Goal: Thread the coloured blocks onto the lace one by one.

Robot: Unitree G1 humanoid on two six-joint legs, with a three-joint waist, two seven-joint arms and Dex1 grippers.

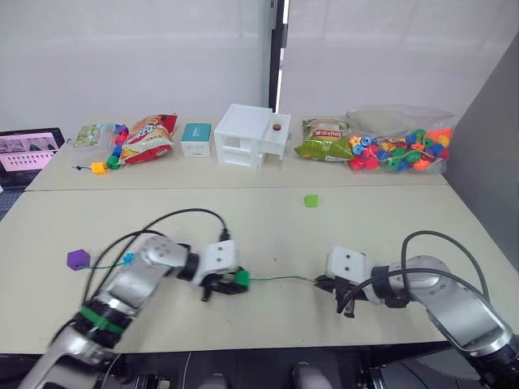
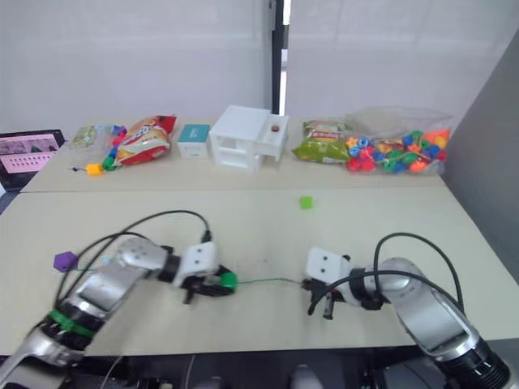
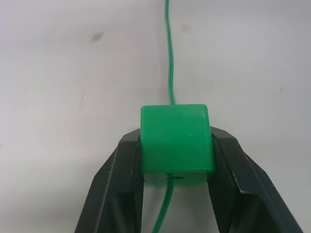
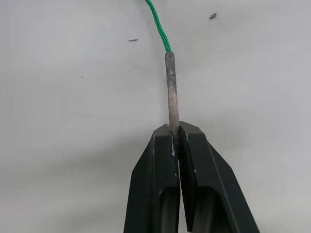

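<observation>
On the table (image 1: 268, 235), the left hand (image 1: 229, 283) clamps one dark green block (image 3: 176, 144), low centre-left of frame, with the lace (image 1: 280, 280) run through it. The right hand (image 4: 177, 145) pinches the lace's grey tip (image 4: 171, 87), probably keeping it taut. One purple block (image 1: 78, 259) lies far left; one light green block (image 1: 311, 200) upper centre.

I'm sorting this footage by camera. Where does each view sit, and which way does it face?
Left and right eye views: on the head, looking forward and down over the table; both arms show.
Left wrist view: along the left hand, shut on the dark green block, lace through it.
Right wrist view: along the right hand, pinching the lace's grey tip.
Shared: the lace, stretched between the hands.
</observation>
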